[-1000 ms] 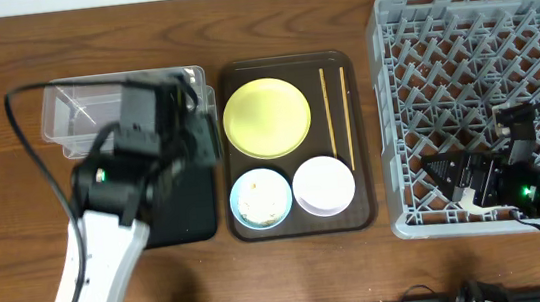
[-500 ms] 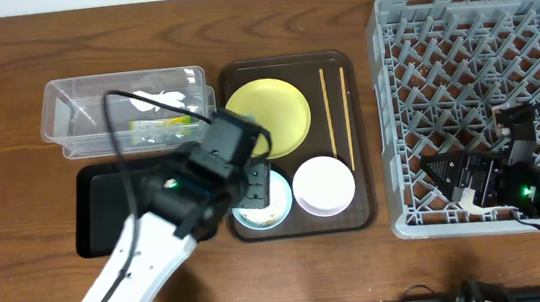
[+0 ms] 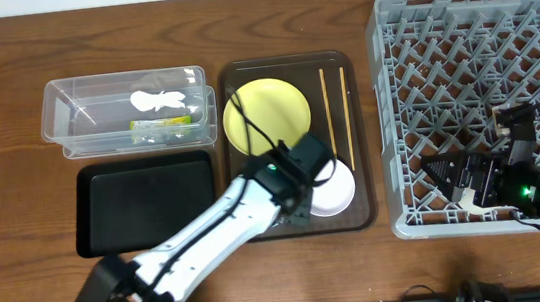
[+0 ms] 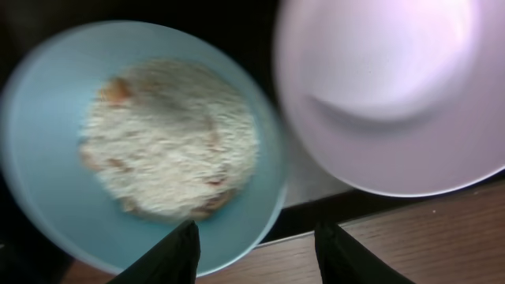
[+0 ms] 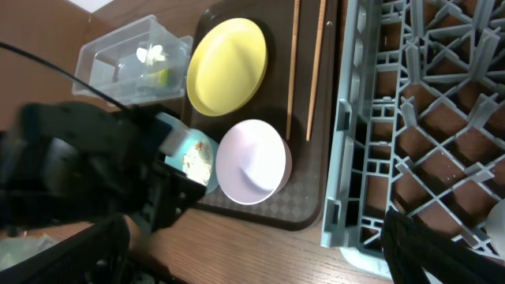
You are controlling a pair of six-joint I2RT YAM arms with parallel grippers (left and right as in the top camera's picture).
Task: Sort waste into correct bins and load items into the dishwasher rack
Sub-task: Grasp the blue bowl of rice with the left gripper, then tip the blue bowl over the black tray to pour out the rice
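Food-waste sorting seems underway: left gripper [image 4: 260,256], fingers spread and empty, is hovering over small round light-blue bowl [image 4: 31,118] holding beige rice [image 4: 166,150], frame left; gripping its rim is likely coming next.

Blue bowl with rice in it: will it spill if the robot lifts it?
Probably, if tipped: the rice sits loose and heaped in the shallow blue bowl. The bowl looks smooth and rigid, so it may slide in the fingers. With that little food, it is likely light.

Beige rice [image 4: 170,138] in light-blue bowl [image 4: 43,166] — white bowl [image 4: 394,87], grey lattice rack [image 3: 385,119].
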